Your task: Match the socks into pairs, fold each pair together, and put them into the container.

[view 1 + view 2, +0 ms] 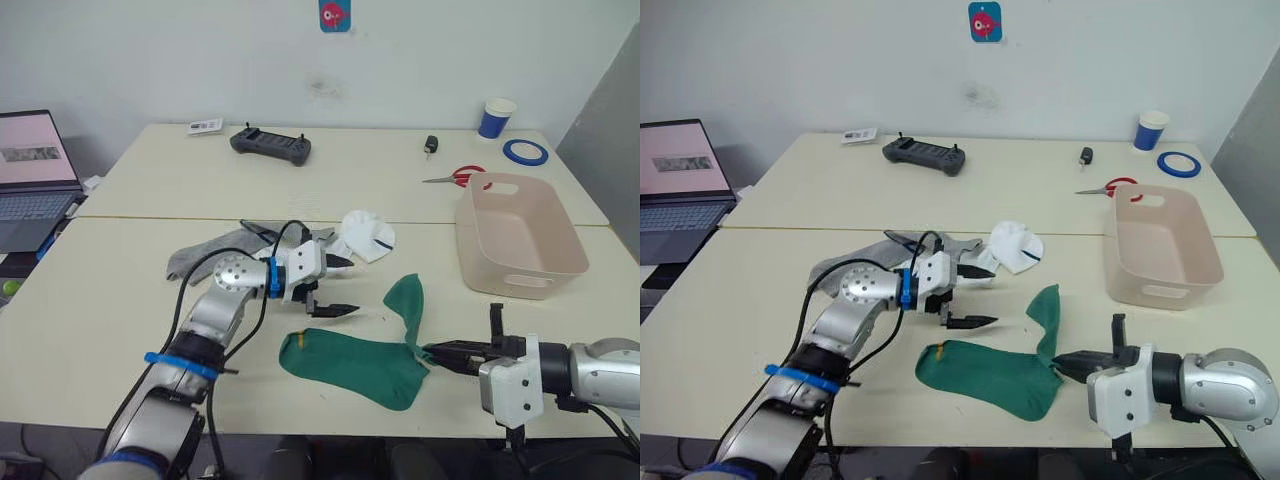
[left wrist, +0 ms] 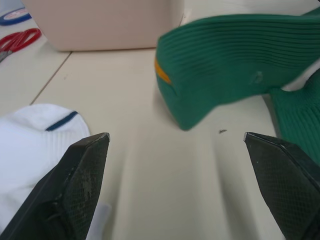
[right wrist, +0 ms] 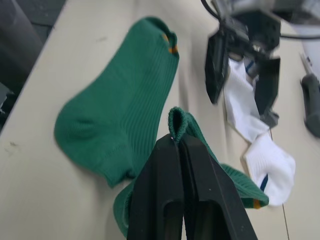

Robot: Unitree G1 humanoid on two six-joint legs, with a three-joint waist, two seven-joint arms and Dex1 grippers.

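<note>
One sock is lying at the front of the table (image 1: pixel 90 330), another is held up in the right gripper. More socks (image 1: pixel 365 235) are lying behind them. The container (image 1: pixel 515 235) is sitting to the right. Scissors (image 1: pixel 458 178) are lying just behind the container.

Head stereo pair looks down over table (image 1: pixel 120 330) (shared scene); wrist cameras close, along fingers.

One green sock lies on the table, another is held in the right gripper; two white socks (image 1: pixel 366 235) just behind them; at least one grey sock (image 1: pixel 205 252). One tub (image 1: pixel 512 240); one cup (image 1: pixel 496 118); one pair of scissors (image 1: pixel 458 177).
</note>
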